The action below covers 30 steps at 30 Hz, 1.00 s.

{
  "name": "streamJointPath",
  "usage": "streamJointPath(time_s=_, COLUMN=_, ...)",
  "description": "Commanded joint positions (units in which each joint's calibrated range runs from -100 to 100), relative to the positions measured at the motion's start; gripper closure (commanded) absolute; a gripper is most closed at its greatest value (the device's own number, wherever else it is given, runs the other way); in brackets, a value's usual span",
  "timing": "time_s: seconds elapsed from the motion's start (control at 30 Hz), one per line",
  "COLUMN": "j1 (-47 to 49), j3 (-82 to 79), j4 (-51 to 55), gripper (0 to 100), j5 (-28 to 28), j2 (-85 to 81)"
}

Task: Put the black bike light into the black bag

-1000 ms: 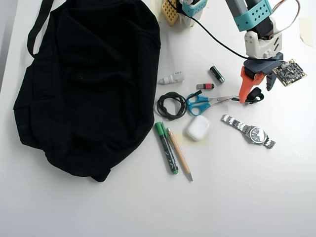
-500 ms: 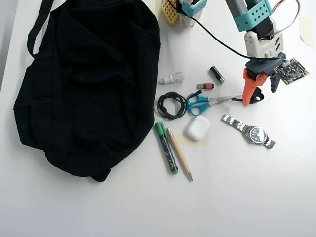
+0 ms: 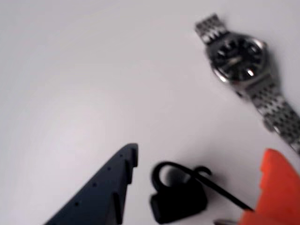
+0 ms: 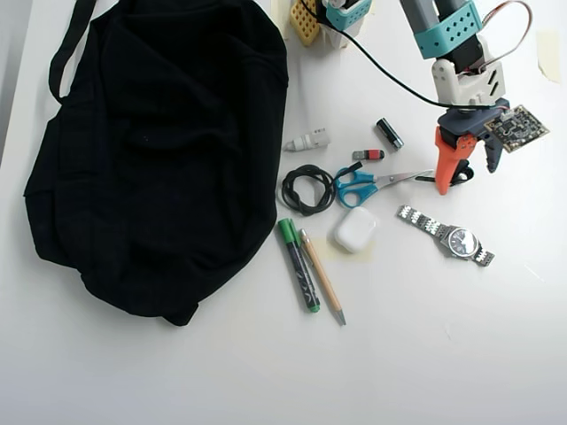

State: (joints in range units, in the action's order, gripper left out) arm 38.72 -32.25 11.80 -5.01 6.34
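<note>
The fingers (image 3: 108,187) stand open either side of the bike light (image 3: 178,201); neither touches it. The bag (image 4: 159,159) lies well apart.

Bright, even light is washing over the white table (image 4: 133,372) in the overhead view, where everything is staying sharp.

Shadows are falling short and soft beside each thing, and the black bag (image 4: 151,150) is swallowing its own folds in near-solid black. In the wrist view the picture is running soft: the watch (image 3: 243,58) toward the table's far edge is blurring, its steel glinting, while the gripper (image 3: 194,187) fingers and the black bike light (image 3: 178,201) are smearing out of focus over a grey shadow.
</note>
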Motion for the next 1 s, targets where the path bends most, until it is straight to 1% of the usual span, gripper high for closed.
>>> streamJointPath(time_s=0.0, j1=0.7, j3=0.5, j4=-1.1, gripper=72, j5=-0.1, j2=-1.9)
streamJointPath(time_s=0.07, j1=1.1, j3=1.1, j4=-1.1, gripper=72, j5=-0.3, j2=-1.9)
streamJointPath(time_s=0.2, j1=2.3, j3=1.2, j4=-0.7, gripper=66, j5=-2.2, j2=-1.9)
streamJointPath(time_s=0.27, j1=2.8, j3=1.1, j4=-0.6, gripper=64, j5=-1.9, j2=-1.9)
streamJointPath(time_s=0.43, j1=2.9, j3=0.9, j4=-0.1, gripper=63, j5=-1.8, j2=-1.9)
streamJointPath(time_s=0.63, j1=2.8, j3=1.2, j4=1.1, gripper=56, j5=-2.1, j2=-1.9)
streamJointPath(time_s=0.97, j1=3.2, j3=1.1, j4=1.2, gripper=56, j5=-1.7, j2=-2.0)
